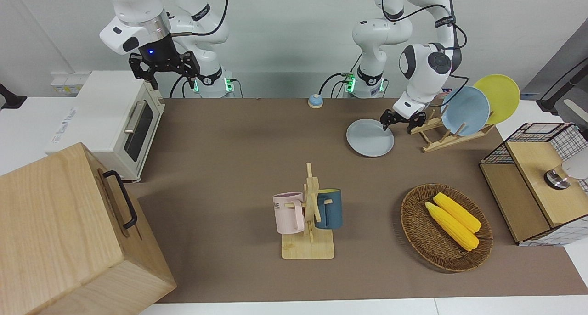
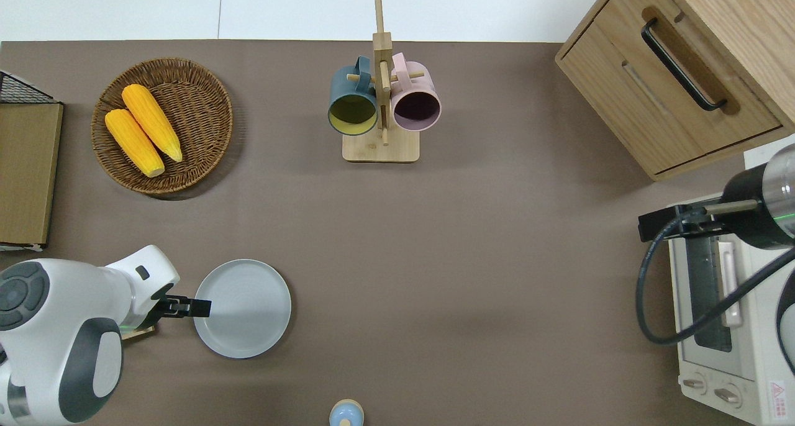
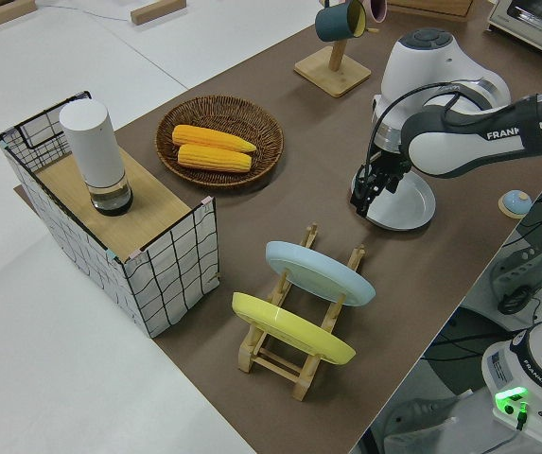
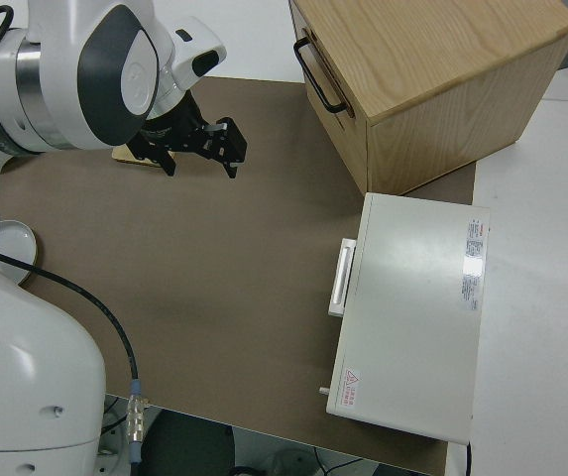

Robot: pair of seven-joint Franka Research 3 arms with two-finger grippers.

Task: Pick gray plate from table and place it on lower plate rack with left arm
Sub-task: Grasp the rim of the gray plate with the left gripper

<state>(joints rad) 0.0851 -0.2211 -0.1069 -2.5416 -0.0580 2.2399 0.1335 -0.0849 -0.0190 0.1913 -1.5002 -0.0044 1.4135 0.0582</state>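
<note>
The gray plate [image 1: 370, 138] lies flat on the brown table [image 1: 239, 168]; it also shows in the overhead view [image 2: 245, 308] and the left side view [image 3: 408, 200]. My left gripper [image 1: 396, 126] is open and low over the plate's rim on the side toward the plate rack, as the overhead view [image 2: 202, 306] shows. The light-wood plate rack [image 1: 443, 138] stands beside the plate toward the left arm's end of the table and holds a light blue plate [image 1: 465, 110] and a yellow plate [image 1: 498, 97] in its upper slots. Its lower slots [image 3: 341, 260] hold nothing. My right gripper [image 1: 164, 71] is open and parked.
A mug stand [image 1: 308, 214] with a pink and a blue mug stands mid-table. A wicker basket [image 1: 415, 227] holds two corn cobs. A wire-mesh box [image 1: 535, 177], a toaster oven [image 1: 115, 117], a wooden cabinet [image 1: 69, 232] and a small blue bell [image 1: 314, 101] stand around the edges.
</note>
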